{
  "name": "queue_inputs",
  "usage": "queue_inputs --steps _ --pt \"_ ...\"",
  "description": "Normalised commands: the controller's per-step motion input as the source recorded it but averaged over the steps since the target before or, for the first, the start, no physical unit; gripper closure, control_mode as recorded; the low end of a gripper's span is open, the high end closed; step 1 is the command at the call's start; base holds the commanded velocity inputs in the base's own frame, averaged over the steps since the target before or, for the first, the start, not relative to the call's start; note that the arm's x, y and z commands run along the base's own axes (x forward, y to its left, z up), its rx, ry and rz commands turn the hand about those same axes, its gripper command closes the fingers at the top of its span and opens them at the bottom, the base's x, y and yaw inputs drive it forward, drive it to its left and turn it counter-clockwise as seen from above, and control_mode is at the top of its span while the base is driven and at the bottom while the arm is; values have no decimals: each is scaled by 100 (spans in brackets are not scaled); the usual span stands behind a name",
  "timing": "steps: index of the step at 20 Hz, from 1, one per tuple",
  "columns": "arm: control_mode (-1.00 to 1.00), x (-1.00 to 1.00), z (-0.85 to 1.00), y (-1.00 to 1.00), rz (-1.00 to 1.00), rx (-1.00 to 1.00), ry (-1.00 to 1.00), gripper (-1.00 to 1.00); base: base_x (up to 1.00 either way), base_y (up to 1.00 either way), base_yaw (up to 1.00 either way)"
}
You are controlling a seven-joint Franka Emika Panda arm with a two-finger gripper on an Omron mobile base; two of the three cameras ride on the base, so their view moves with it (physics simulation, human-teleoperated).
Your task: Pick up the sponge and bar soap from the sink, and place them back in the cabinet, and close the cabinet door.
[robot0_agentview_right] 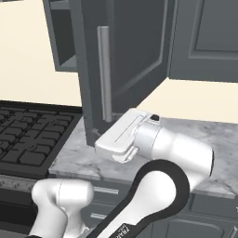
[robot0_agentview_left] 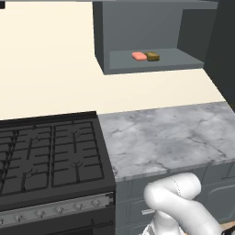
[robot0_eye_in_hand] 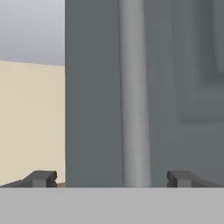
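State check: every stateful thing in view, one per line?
cabinet: open, interior exposed
cabinet door: swung open, handle toward the arm
sponge: on the cabinet shelf, beside the soap
bar soap: flat on the cabinet shelf
gripper: open, fingertips either side of the door handle, not yet closed on it

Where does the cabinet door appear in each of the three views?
Left base view: the cabinet door is the dark slab at the right edge, right of the open cabinet.
Right base view: upper centre, swung open, with its bar handle near its left edge.
Hand view: centre and right, with the handle between the tips of the open claw.
Shared landmark: the cream wall left of the door.
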Motion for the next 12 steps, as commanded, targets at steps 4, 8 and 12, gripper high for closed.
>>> queue_inputs --steps 4,8,12 --pt "-100 23 -3 47 5 0 0 -100 0 0 0" --pt "-100 26 -2 47 2 -1 0 -100 0 0 0" --pt "-100 26 0 36 -4 0 0 -100 0 0 0"
